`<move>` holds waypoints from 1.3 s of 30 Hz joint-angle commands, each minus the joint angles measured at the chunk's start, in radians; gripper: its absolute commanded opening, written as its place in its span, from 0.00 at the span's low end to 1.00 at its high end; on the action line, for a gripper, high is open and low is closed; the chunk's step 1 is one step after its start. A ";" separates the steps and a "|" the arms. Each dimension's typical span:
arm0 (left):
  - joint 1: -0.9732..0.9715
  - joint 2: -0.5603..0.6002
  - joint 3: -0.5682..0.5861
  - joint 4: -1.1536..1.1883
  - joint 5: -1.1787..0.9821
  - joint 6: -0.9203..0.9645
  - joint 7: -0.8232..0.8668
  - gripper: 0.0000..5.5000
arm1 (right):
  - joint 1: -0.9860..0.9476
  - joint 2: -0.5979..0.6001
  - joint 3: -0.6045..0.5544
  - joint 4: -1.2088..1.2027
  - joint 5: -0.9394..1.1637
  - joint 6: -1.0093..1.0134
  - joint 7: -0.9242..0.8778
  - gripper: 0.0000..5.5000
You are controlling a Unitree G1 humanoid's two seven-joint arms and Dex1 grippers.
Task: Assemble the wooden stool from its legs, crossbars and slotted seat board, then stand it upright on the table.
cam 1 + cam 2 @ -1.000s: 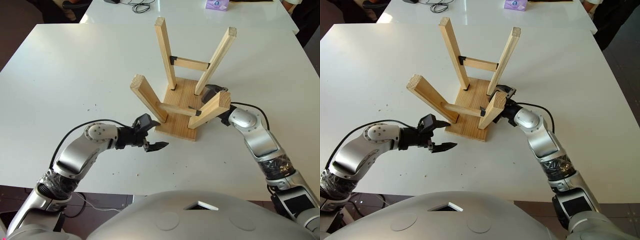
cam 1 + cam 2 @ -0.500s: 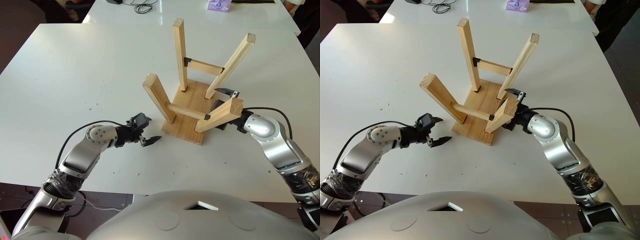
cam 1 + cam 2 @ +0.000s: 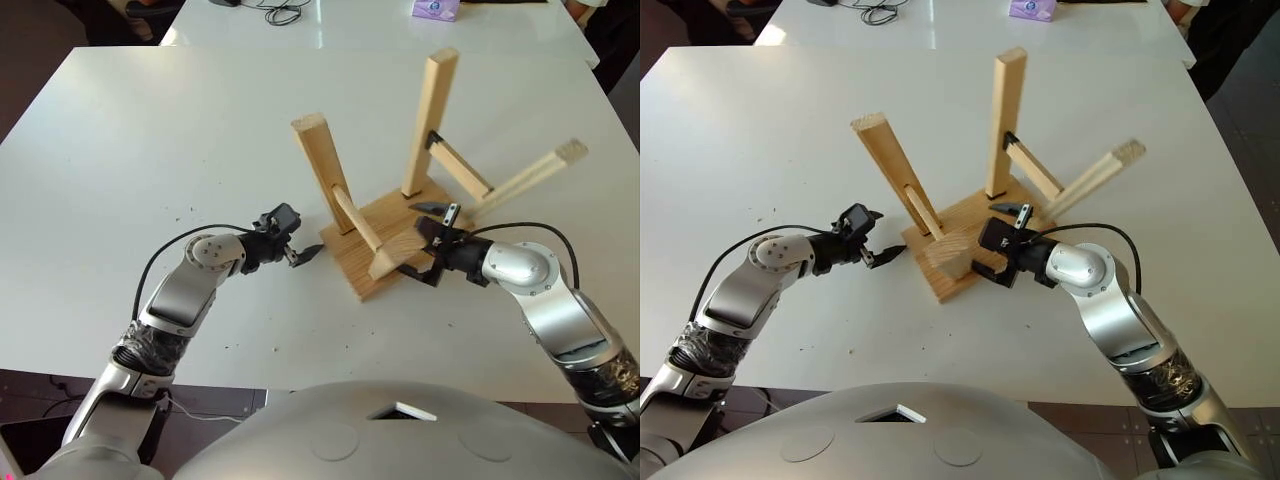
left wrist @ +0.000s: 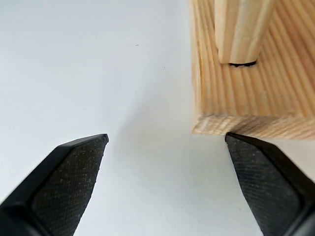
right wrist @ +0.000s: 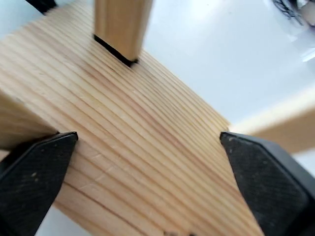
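The wooden stool lies upside down on the white table (image 3: 140,130), its seat board (image 3: 392,232) flat. One leg (image 3: 323,172) and another leg (image 3: 428,120) stand up from the board. A third leg (image 3: 528,178) leans far out to the right, tied by a crossbar (image 3: 462,168). A short near leg (image 3: 388,262) tilts toward me. My left gripper (image 3: 300,254) is open just off the board's left corner (image 4: 216,123). My right gripper (image 3: 428,242) is open over the board's near right edge, the board (image 5: 147,123) spanning its fingers (image 5: 34,167) and the near leg against one.
Bare table lies to the left and front of the stool. Behind it stands a second table with cables (image 3: 285,12) and a purple box (image 3: 435,9). The near table edge runs just under both arms.
The stool has turned on the table, and its right-hand leg now leans far outward. My right gripper moved from the near leg to the board. My left gripper closed in on the board's corner.
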 commanded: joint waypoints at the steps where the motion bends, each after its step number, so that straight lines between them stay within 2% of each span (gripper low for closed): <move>1: -0.017 0.014 0.030 0.058 0.033 -0.003 0.003 0.81 | -0.019 0.009 -0.055 -0.040 0.066 0.073 0.015 0.86; 11: -0.039 0.006 0.043 0.056 0.052 -0.011 -0.004 0.81 | -0.032 0.139 -0.157 -0.121 0.184 0.086 -0.083 0.86; 14: -0.053 0.004 0.051 0.066 0.055 -0.013 -0.006 0.81 | 0.038 0.054 -0.159 -0.141 0.179 0.060 -0.046 0.81; 24: -0.047 -0.001 0.069 0.064 0.062 -0.016 -0.008 0.81 | 0.296 -0.151 -0.232 -0.167 0.186 -0.056 0.042 0.52; 27: -0.032 0.007 0.084 0.044 0.046 -0.005 -0.019 0.81 | 0.448 -0.230 -0.336 -0.144 0.225 -0.098 0.127 0.49; 31: 0.046 0.046 0.106 -0.035 0.021 0.011 -0.056 0.81 | 0.625 -0.329 -0.485 0.065 0.207 -0.270 0.250 0.49; 35: 0.091 0.082 0.121 -0.106 -0.006 0.017 -0.103 0.81 | 0.505 -0.313 -0.541 0.341 0.153 -0.390 0.172 0.49; 39: 0.103 0.096 0.101 -0.134 -0.018 0.008 -0.147 0.81 | 0.301 -0.206 -0.528 0.508 0.149 -0.442 0.038 0.49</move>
